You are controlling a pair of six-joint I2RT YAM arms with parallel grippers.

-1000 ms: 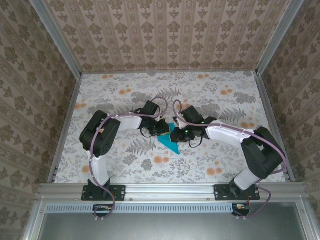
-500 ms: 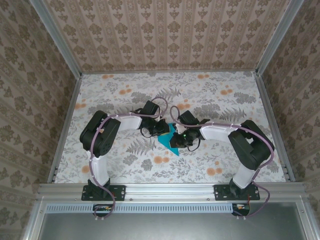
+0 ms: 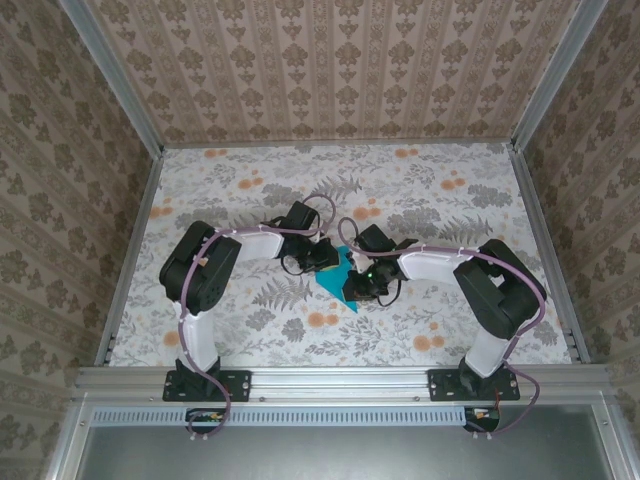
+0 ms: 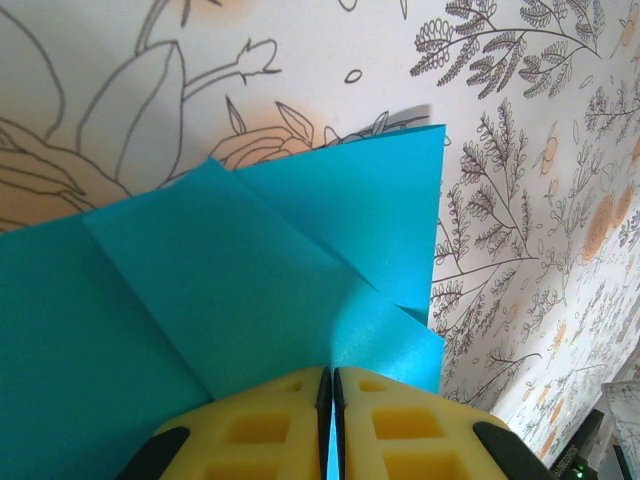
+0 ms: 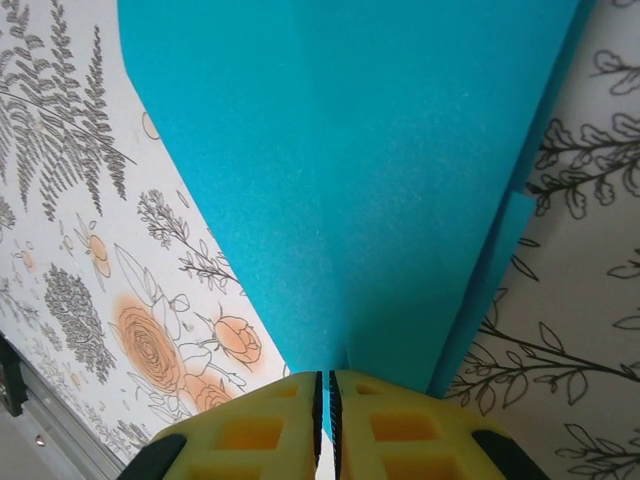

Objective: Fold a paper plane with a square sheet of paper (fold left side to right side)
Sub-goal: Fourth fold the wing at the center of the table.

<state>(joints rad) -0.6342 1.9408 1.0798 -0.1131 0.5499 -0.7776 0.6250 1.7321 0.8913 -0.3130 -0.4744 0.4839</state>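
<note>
paper first, in the top external view: the turquoise sheet of paper [image 3: 335,289] lies near the middle of the flower-printed table [image 3: 450,200], already folded down to a pointed wedge, and both arms reach in over it, the left gripper [image 3: 327,258] at its far left edge and the right gripper [image 3: 352,284] on its right side, the two heads close together. left wrist view: the left gripper [image 4: 331,372] has its yellow fingers [image 4: 260,420] brought together, just a thin line of blue in the seam, tips on the sheet of paper [image 4: 250,290] where two flaps overlap along a diagonal crease; whether it nips a layer or merely presses down, i cannot tell. right wrist view: the right gripper [image 5: 324,378] is likewise closed, its tips set at the narrow end of a long centre crease on the sheet of paper [image 5: 350,170], one loose layer standing proud along the right edge. by my judgement the nose folds are made and the step in hand is pressing the creases before the left half goes over onto the right; the next move calls for one gripper to pin the centre line while the other gets under the left edge and carries it across, edges matched, without dragging the thin sheet
</note>
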